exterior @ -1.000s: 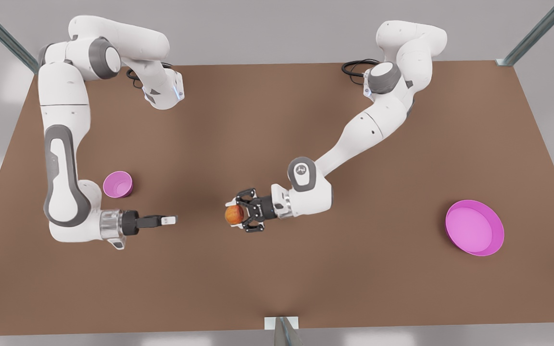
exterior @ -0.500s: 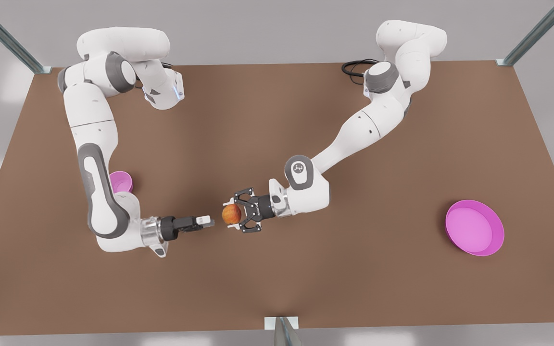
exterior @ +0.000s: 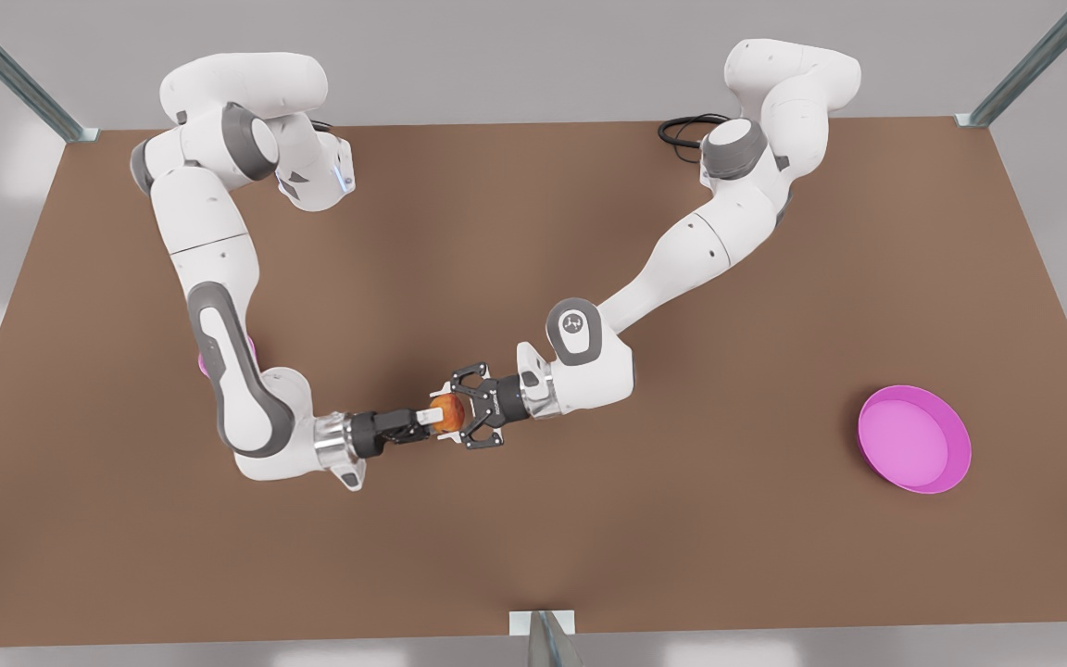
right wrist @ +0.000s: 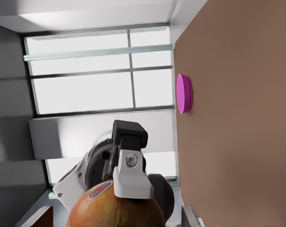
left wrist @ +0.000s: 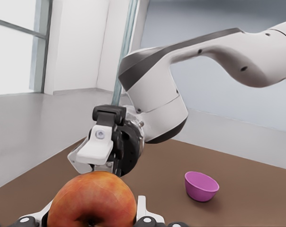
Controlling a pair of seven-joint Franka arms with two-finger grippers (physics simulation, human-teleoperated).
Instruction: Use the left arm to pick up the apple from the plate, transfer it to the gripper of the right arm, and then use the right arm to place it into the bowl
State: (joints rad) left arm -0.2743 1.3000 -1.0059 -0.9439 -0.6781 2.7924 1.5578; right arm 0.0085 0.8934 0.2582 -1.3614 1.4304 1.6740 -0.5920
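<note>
Now I'm running the handover over the middle of the bench point(exterior: 589, 537): the left gripper point(exterior: 456, 416) is pinching the smooth, round red-orange apple point(left wrist: 93, 198), and the right gripper point(exterior: 424, 421) is bracketing it with fingers spread. Next I'm wanting the right to close before the left lets go. The deep glossy pink bowl point(left wrist: 201, 185) is waiting near one end, the shallow plate point(exterior: 913, 438) near the other

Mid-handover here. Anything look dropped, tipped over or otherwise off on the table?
Nothing stands out. The apple is gripped in the left hand, and the right hand has come up against it. The plate sits flat and empty, and the bowl stands upright.
</note>
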